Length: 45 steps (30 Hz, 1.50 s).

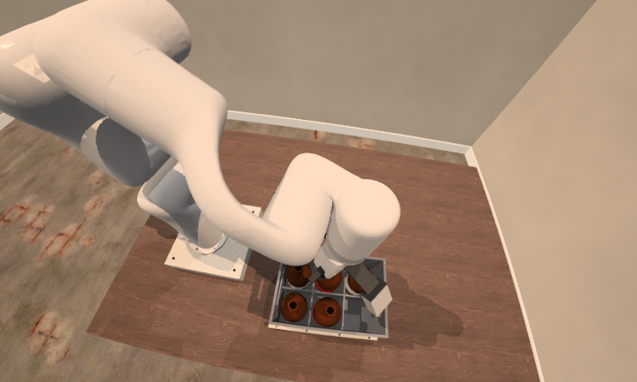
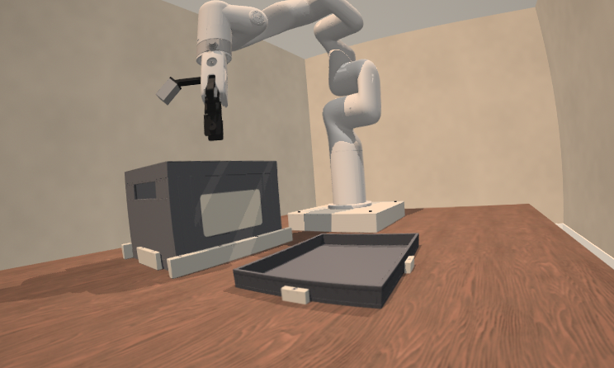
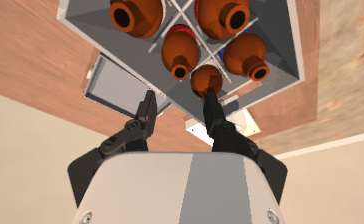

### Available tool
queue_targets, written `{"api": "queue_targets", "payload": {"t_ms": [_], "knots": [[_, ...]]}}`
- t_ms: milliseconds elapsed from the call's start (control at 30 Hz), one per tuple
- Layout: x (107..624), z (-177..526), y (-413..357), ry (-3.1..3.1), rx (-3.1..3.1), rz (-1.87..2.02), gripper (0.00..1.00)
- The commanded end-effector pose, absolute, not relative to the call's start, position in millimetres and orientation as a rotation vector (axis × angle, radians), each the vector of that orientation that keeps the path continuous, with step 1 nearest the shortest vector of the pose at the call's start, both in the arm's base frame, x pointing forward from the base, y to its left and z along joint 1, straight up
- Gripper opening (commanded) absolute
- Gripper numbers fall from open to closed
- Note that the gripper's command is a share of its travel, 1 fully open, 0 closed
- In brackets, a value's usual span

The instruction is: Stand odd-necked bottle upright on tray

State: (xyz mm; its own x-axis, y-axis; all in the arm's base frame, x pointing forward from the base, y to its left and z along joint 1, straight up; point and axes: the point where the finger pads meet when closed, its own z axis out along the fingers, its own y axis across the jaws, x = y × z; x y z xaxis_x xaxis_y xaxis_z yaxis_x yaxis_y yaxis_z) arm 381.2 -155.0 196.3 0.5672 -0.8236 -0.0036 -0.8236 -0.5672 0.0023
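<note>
A dark grey crate (image 2: 204,205) stands on the wooden table, and several brown bottles stand upright in its compartments (image 1: 329,299). In the wrist view I look down on their mouths, among them a middle bottle (image 3: 180,52) and the nearest one (image 3: 206,80). My gripper (image 3: 180,100) (image 2: 213,129) is open and empty. It hangs well above the crate's top, fingers pointing down. In the wrist view the right finger overlaps the nearest bottle but is far above it. The flat dark tray (image 2: 332,265) lies empty beside the crate and also shows in the wrist view (image 3: 118,82).
The robot base (image 2: 346,214) stands behind the tray. Small white blocks (image 2: 295,294) sit against the tray's edges, and a long white block (image 2: 229,251) sits against the crate's foot. A wall (image 1: 572,189) runs close along the table's right side.
</note>
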Motion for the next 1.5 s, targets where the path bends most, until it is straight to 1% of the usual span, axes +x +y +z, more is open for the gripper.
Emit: {"api": "queue_targets", "payload": {"t_ms": [0,767,1467], "knots": [[382,198,-155,-1.461,2.781,0.000,0.65],[382,190,-155,-1.461,2.781,0.000,0.65],[383,165,-156,-1.461,2.781,0.000,0.65]]}}
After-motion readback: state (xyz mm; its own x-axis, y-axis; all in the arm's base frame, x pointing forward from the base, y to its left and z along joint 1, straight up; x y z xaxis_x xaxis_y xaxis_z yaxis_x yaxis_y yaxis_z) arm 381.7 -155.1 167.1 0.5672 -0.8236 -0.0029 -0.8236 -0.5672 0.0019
